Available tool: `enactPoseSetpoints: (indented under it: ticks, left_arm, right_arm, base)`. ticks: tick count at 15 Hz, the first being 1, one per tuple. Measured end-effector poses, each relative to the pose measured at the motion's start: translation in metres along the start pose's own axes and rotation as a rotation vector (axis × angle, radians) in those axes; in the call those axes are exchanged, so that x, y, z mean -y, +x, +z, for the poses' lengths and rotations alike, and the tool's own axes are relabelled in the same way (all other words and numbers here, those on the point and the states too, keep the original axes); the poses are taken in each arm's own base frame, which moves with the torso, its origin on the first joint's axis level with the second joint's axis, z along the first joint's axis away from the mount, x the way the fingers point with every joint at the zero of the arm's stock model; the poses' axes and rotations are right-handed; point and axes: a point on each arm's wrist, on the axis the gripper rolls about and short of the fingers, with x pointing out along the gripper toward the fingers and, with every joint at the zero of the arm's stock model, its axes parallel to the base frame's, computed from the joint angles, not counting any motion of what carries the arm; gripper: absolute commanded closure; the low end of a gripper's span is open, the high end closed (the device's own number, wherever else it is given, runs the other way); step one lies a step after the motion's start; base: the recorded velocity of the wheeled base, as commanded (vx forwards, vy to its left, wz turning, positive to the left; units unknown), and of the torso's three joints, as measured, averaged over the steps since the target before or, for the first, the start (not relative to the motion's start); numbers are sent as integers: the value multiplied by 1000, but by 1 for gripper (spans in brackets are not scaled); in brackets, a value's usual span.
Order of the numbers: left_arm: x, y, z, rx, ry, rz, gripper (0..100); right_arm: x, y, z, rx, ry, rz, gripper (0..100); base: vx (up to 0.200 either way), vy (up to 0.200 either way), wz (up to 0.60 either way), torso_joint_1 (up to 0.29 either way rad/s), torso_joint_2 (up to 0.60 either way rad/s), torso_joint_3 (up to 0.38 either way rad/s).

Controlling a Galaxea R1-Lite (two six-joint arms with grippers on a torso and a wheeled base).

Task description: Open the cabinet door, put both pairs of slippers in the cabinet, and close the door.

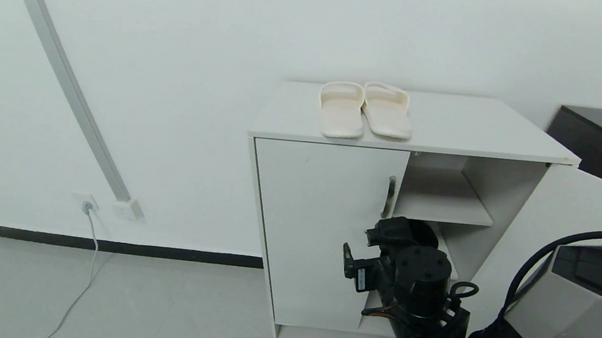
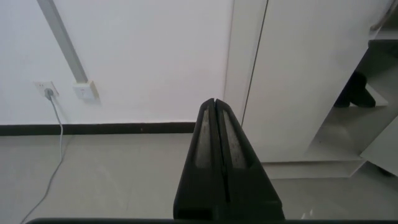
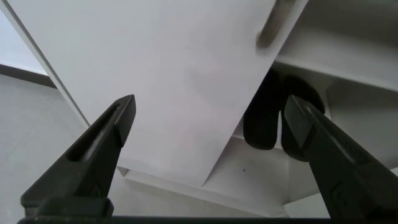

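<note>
Head view: two cream slippers [image 1: 341, 111]

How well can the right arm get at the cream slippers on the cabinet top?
Probably yes: the cream slippers lie uncovered near the front edge of the cabinet top, and the open right tool sits lower, by the open compartment, so it must rise.

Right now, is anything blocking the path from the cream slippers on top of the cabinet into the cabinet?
Nothing visible blocks the cream slippers. The right door stands open, and the upper shelf behind it looks bare. The dark slippers lie on a lower shelf, and the shut left door covers only the other half.
</note>
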Motion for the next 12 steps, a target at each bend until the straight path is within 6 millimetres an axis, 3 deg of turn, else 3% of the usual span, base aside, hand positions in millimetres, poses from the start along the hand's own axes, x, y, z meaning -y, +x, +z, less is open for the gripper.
enactPoseSetpoints:
  ticks: [12]
  left_arm:
    - [0, 0, 0, 0, 0, 0, 100]
  right_arm:
    - [-1, 1, -4, -9, -5, 1, 0]
  base:
    - [0, 0, 0, 221, -534, -318]
